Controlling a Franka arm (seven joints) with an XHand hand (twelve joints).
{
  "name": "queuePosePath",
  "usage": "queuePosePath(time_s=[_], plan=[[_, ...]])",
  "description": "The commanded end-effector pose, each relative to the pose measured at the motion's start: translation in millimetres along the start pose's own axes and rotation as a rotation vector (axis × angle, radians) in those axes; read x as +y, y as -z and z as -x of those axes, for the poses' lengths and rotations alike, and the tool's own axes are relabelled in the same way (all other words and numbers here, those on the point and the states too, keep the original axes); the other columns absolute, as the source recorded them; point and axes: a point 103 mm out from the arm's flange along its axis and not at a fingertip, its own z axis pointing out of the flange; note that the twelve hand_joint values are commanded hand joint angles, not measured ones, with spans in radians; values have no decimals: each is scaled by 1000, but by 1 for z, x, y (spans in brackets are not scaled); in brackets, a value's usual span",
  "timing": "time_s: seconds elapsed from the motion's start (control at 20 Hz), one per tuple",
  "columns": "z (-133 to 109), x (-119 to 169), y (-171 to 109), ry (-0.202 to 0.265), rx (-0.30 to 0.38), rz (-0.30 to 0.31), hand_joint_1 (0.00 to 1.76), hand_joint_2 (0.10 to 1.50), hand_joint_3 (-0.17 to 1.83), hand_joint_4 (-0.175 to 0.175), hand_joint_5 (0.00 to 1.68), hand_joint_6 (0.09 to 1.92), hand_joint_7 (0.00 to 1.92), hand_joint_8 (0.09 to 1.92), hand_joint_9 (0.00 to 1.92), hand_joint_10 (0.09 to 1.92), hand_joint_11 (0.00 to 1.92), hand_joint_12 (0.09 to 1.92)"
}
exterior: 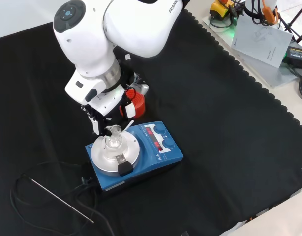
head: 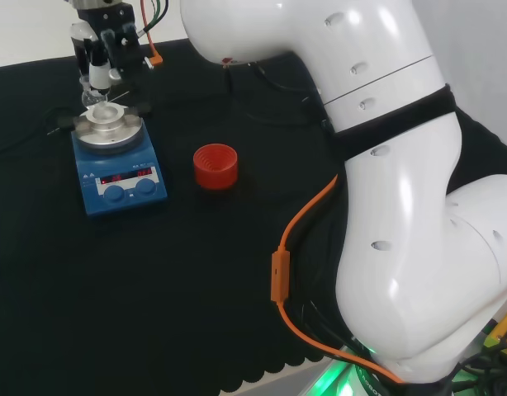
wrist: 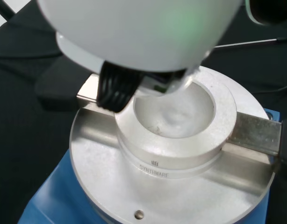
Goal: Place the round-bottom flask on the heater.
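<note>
The blue heater (head: 120, 180) (exterior: 150, 156) stands on the black cloth and carries a round aluminium block (head: 110, 129) (exterior: 105, 158) (wrist: 181, 154) with a bowl-shaped hollow. The clear round-bottom flask (head: 97, 101) (exterior: 114, 138) (wrist: 177, 114) is held with its bulb above that hollow. My hand (head: 105, 51) (exterior: 103, 110) is directly above the block, its dark fingers (wrist: 116, 89) curled round the flask's neck. The bulb does not rest on the block.
A red ribbed ring stand (head: 215, 166) (exterior: 135, 105) sits on the cloth beside the heater, close to my wrist in the front view. A thin metal probe (exterior: 60, 199) with a black cable lies near the heater. An orange cable (head: 301, 223) runs along the arm.
</note>
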Motion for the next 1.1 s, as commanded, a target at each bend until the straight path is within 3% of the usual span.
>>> queuePosePath(time_s=[0.05, 0.6, 1.1], plan=[[8, -2, -7, -1, 1, 1, 1345, 334, 1152, -175, 1305, 759, 1550, 578, 1757, 282, 1613, 800], [19, -10, -13, -16, 2, -10, 1345, 334, 1153, -175, 1306, 758, 1550, 578, 1758, 279, 1610, 801], [12, -5, -22, -8, -10, -26, 1345, 333, 1153, -175, 1306, 758, 1550, 577, 1759, 276, 1609, 802]])
